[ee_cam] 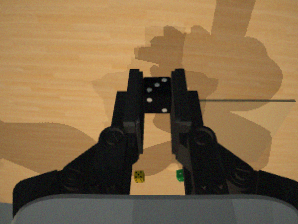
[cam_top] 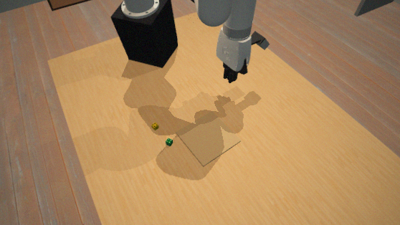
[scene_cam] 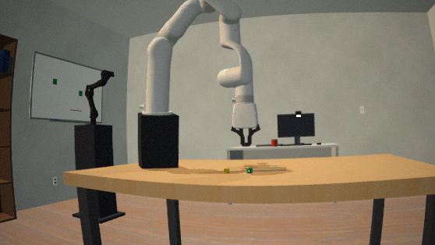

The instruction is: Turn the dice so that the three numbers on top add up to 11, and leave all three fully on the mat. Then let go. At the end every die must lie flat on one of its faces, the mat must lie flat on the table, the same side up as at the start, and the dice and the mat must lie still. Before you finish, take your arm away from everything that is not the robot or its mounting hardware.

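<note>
My gripper (cam_top: 229,79) (scene_cam: 245,143) (ee_cam: 157,87) is shut on a black die (ee_cam: 157,92) with white pips and holds it high above the table. The die shows only in the wrist view, between the fingertips. A yellow die (cam_top: 155,126) (scene_cam: 226,170) (ee_cam: 139,176) and a green die (cam_top: 169,142) (scene_cam: 249,170) (ee_cam: 180,175) lie on the bare table, left of the mat. The thin tan square mat (cam_top: 215,147) lies flat on the table, below and a little toward the front of the gripper, with no die on it.
The arm's black base block (cam_top: 147,36) (scene_cam: 157,140) stands at the back of the table. The wooden table (cam_top: 305,161) (scene_cam: 312,175) extends widely to the right and front. A second desk with a monitor (scene_cam: 295,126) stands far behind.
</note>
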Controlling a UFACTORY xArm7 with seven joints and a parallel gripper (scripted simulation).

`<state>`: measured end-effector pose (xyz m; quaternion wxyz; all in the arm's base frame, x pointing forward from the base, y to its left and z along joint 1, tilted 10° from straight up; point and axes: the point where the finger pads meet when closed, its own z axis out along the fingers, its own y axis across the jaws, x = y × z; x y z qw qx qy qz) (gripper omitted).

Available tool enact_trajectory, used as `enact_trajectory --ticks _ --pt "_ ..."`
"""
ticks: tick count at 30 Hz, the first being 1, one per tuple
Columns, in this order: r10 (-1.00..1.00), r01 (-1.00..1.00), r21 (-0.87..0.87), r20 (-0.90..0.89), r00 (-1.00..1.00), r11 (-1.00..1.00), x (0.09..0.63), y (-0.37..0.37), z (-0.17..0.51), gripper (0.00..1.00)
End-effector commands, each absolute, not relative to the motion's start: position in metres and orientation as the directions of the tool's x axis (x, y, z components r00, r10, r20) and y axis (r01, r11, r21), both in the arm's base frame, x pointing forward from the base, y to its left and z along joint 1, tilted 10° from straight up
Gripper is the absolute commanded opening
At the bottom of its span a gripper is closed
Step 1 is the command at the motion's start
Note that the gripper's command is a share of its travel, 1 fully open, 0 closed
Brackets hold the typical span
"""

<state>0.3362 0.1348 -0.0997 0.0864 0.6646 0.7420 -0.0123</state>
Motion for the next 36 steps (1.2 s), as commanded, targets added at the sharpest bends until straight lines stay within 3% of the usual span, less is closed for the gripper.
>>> enact_trajectory --ticks 1,15,25,36 --pt "0.985 0.989 0.092 -0.141 -0.101 0.114 0.335 0.138 -0.08 0.11" --pt "0.985 0.99 0.092 -0.14 -0.097 0.11 0.338 0.134 -0.075 0.11" --pt "0.991 0.994 0.104 -0.13 -0.006 0.019 0.391 0.01 -0.05 0.11" --pt "0.991 0.994 0.107 -0.131 0.005 0.009 0.394 -0.007 -0.046 0.11"
